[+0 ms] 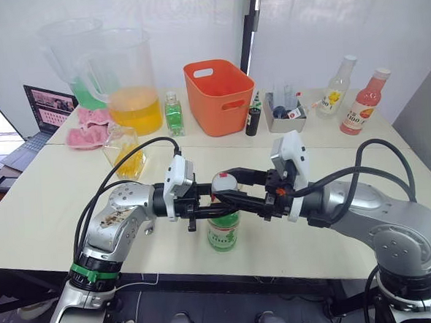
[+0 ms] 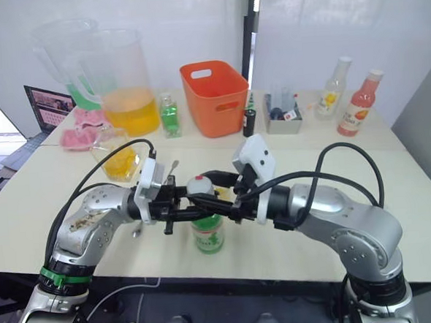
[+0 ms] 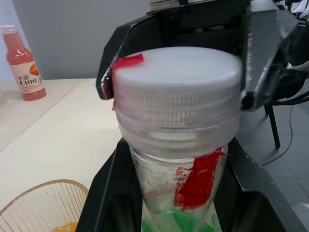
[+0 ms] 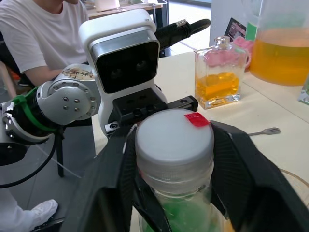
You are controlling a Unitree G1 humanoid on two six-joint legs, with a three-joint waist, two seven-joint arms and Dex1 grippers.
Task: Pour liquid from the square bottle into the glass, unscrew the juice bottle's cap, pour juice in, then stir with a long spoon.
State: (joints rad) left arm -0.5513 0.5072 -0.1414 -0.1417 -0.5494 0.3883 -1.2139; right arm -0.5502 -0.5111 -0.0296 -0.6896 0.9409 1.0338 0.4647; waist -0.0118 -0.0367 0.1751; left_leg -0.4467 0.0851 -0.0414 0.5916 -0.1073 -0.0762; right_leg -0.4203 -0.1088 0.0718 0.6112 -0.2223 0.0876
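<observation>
Left gripper [image 1: 203,204] clamped on juice bottle's [image 1: 223,230] neck, right gripper [image 1: 228,192] closed around its white cap [image 4: 175,137] — standing at table's [image 1: 50,208] 6 o'clock edge. Right wrist view adds a square bottle [image 4: 218,77] — plus a seated person [image 4: 41,36].

Upper centre of your head view: orange basket [image 1: 219,95]. To its left, a small green bottle [image 1: 173,113] and two large clear pitchers, one with yellow liquid [image 1: 126,83], one with green [image 1: 74,64]. Far left: laptop [image 1: 40,113], pink cloth [image 1: 89,129]. Upper right: yellow-label bottle [image 1: 337,88], pink bottle [image 1: 364,102], grey tray [image 1: 284,115].
</observation>
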